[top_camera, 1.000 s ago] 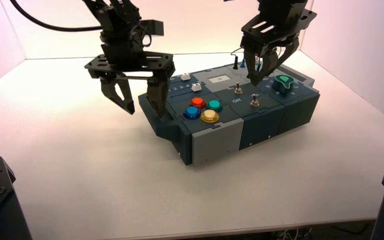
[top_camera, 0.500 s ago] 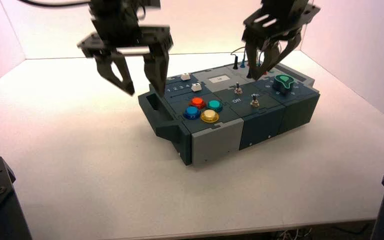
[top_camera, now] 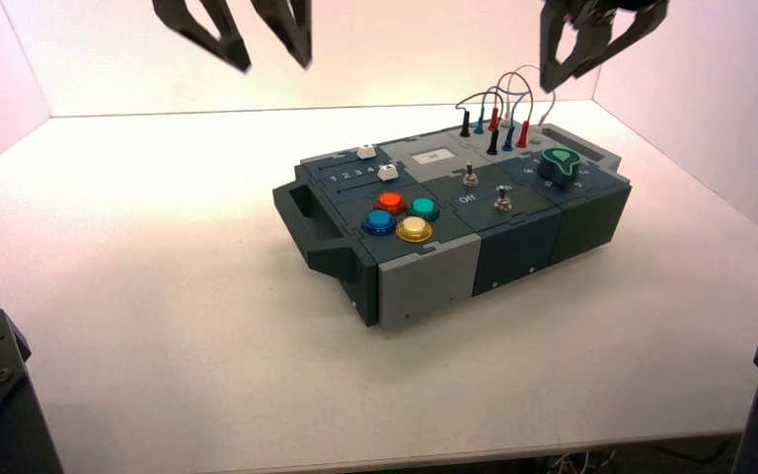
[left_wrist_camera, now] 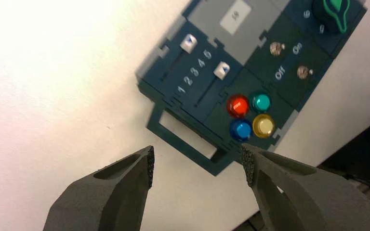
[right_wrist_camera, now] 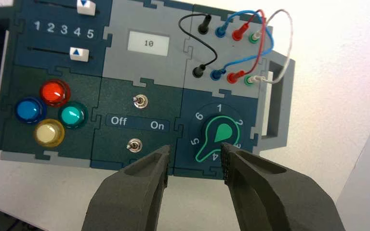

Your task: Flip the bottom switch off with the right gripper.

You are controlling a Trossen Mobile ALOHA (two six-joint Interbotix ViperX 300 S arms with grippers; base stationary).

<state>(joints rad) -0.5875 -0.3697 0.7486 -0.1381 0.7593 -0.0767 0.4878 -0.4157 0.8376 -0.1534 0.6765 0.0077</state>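
The bottom switch (right_wrist_camera: 134,145) is a tiny silver toggle under the "Off / On" lettering on the dark box (top_camera: 424,276). Its lever leans toward the Off side. It also shows in the high view (top_camera: 502,200) and in the left wrist view (left_wrist_camera: 303,72). My right gripper (top_camera: 574,71) is open and empty, high above the box's far right end, well clear of the switch. In its wrist view the right gripper (right_wrist_camera: 195,161) frames the box's near edge beside the knob. My left gripper (top_camera: 272,61) is open and empty, high above the box's far left.
A second silver toggle (right_wrist_camera: 139,101) sits above the lettering. A green rotary knob (right_wrist_camera: 219,134) is beside the switches. Red, blue, teal and yellow buttons (right_wrist_camera: 53,92) lie on the other side. Two white sliders (right_wrist_camera: 78,53), a display (right_wrist_camera: 148,43) and plugged wires (top_camera: 498,109) fill the far side.
Both arms have risen well above the box. The right gripper has moved up and to the right, away from the wires and switches. The left gripper has lifted off the box's left end.
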